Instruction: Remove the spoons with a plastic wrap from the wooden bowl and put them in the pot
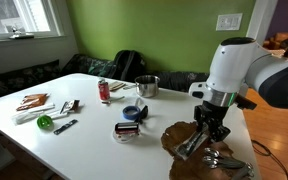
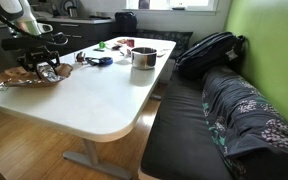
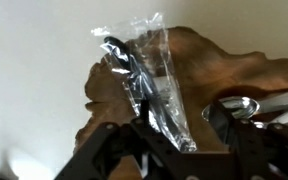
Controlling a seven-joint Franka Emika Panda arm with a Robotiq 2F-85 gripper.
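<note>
- Desk (image 1: pixel 94 135): white top that carries everything. The tool is above its near corner.
- Wooden bowl (image 1: pixel 174 138): dark with a wavy rim, directly under the tool. In the wrist view its wood fills the area ahead of the fingers (image 3: pixel 119 150).
- Tool (image 1: pixel 208 128): pointing down over the bowl, close to it. The wrist view is blurred at the tips, but the tool is partly open; it's not possible to tell whether it is moving.
- Pot (image 1: pixel 147 86): shiny steel, standing upright. It is well apart from the tool, further across the desk, and shows in both exterior views.
- Blue tape roll (image 1: pixel 134 112): between the tool and the pot, off to the pot side.
- Spoons with a plastic wrap (image 3: pixel 149 85): the bundle lies tilted over the bowl. Its near end runs in between the tool's fingers and its far end reaches out over the bowl's rim. The clear wrap flares open at that far end.
- Loose spoon (image 3: pixel 246 105): bare metal, lying in the bowl just beside one finger of the tool.
</note>
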